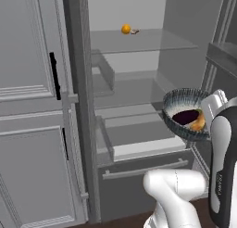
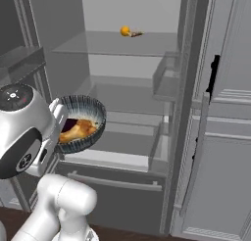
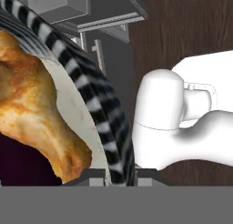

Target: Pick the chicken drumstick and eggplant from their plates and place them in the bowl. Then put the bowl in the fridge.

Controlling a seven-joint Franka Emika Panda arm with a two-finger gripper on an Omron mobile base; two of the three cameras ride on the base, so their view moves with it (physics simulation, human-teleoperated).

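The hand [image 3: 119, 173] is clamped on the rim of the bowl [image 1: 178, 103], one fingertip inside the wall and one outside, as the hand view shows with the striped rim running down between the two dark tips. The bowl is held in the air, tilted, in front of the open fridge [image 2: 122, 103], near the level of the lower glass shelf and above the closed bottom drawer [image 1: 139, 146]; in the left base view it sits toward the right side of the opening, in the right base view toward the left. Inside the bowl lie the chicken drumstick [image 3: 34, 114] and the eggplant [image 1: 186, 116], touching each other, the drumstick toward the side nearer the hand. On the upper glass shelf [image 1: 139, 41], well apart from the bowl, rests a round orange fruit [image 1: 126, 29] with a small brownish item just beside it, too small to identify. Light grey cabinets [image 1: 32, 106] with black handles flank the fridge
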